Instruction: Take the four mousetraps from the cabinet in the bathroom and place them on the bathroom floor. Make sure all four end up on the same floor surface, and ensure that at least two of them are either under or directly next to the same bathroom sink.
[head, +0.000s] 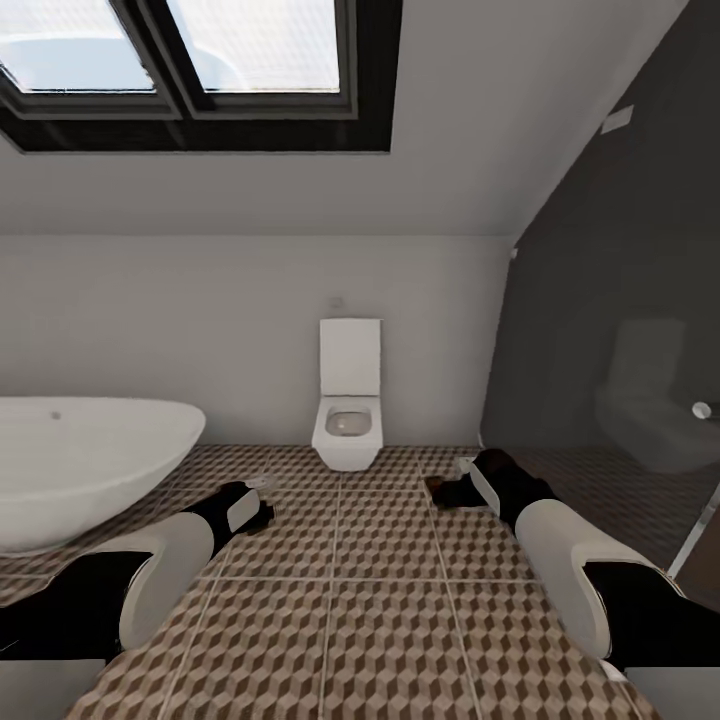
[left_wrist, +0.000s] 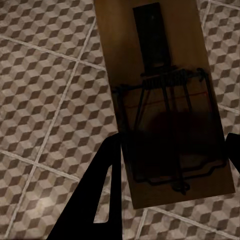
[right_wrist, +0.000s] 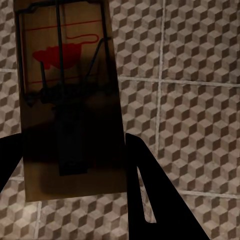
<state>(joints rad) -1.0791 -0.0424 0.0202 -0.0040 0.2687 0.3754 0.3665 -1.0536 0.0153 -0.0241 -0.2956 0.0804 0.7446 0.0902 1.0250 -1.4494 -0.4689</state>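
Each hand carries one of the mousetraps. In the left wrist view a brown board with wire parts, a mousetrap, sits between the dark fingers of my left gripper, which is shut on it. The right wrist view shows a mousetrap with a red mark, held the same way by my right gripper. Both are above the cube-patterned bathroom floor. In the head view my left gripper and right gripper reach forward, low over the tiles. The cabinet and the bathroom sink are out of view.
A white toilet stands against the far wall straight ahead. An oval white bathtub is at the left. A dark glass shower wall closes off the right. Open tiled floor lies between my arms.
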